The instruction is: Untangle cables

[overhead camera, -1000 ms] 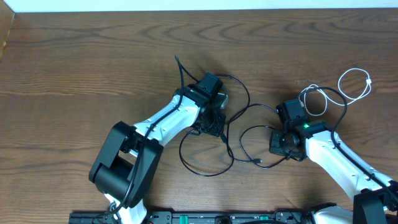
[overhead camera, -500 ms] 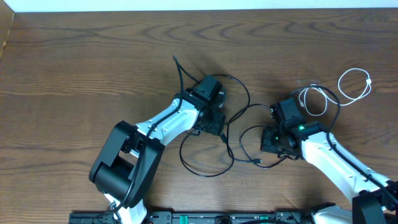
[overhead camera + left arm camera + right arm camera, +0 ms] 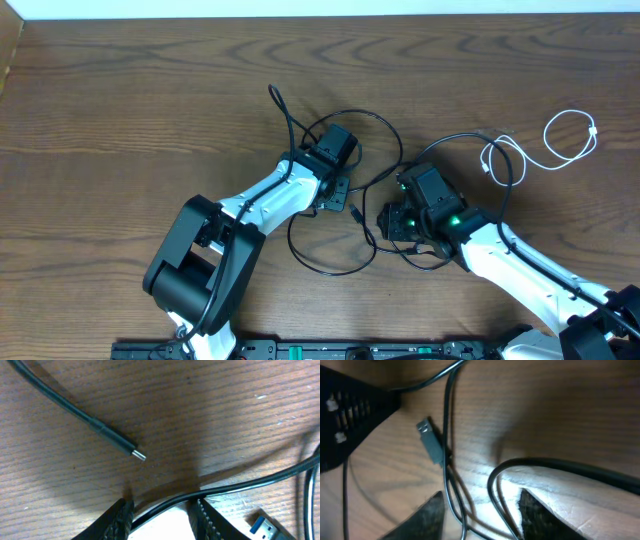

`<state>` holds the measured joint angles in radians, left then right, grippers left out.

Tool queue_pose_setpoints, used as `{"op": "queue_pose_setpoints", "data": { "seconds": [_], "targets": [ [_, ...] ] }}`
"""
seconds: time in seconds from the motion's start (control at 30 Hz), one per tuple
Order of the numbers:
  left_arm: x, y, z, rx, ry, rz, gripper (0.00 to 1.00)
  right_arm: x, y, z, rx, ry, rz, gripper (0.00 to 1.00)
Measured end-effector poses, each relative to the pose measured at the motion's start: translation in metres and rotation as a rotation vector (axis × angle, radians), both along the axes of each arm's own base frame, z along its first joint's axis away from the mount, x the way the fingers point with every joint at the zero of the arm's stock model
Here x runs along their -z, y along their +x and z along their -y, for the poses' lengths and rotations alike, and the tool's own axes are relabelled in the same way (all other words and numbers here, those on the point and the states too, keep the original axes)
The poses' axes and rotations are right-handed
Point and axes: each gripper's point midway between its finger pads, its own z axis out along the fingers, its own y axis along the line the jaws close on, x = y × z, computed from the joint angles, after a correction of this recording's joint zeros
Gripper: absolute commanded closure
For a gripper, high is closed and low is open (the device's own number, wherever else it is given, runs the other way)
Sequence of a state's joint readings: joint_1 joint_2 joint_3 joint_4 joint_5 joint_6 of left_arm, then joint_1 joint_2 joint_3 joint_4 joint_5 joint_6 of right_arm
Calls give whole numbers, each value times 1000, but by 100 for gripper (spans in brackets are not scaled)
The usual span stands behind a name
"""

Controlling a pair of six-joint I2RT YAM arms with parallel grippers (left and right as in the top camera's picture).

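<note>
On the brown wooden desk point(image 3: 150, 100) the left pincer point(image 3: 161, 506) points down with its two fingers point(image 3: 122, 520) set a modest way apart. It is not clamped on anything. A black cable point(image 3: 240, 485) runs through the gap between them and carries on up and away to the right. Ahead of the pincer and a little to its left, a slim plug point(image 3: 132, 452) with a small metal tip lies flat on the wood at the end of its own black lead, apart from the fingers. Just off the right-hand finger lies a USB-A plug point(image 3: 262, 527) with a blue tongue.

From overhead, loose black loops lie around this pincer, one arc beyond it and a wider ring on the near side.

The right pincer point(image 3: 481, 495) is close to the right of the left one, low over the desk, with its fingers point(image 3: 432, 515) spread fairly wide and nothing gripped. Black strands point(image 3: 451, 485) lie on the wood within the gap: a thin one runs straight through, and a curved one bends in from the right. The same kind of USB-A plug shows ahead of its left-hand finger, beside the thin strand.

The white cable point(image 3: 596, 131) lies in loose loops well off to the right of the right pincer, with neither pincer touching it.
</note>
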<state>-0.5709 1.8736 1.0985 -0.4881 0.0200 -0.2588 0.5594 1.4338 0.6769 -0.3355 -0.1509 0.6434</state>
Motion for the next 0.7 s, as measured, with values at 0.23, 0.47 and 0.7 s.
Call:
{"op": "queue_pose_setpoints", "data": {
  "seconds": [0.23,0.47,0.7],
  "targets": [
    [0,-2,-23,-135,84,10,59,7,14,12,118,-50,23,47],
    [-2,-4,-85,-389,206,-27,59,25,30,-10,117,-22,61,33],
    [-2,-13,-157,-627,283,-107,59,21,35,-68,-108,154,126,43]
  ]
}}
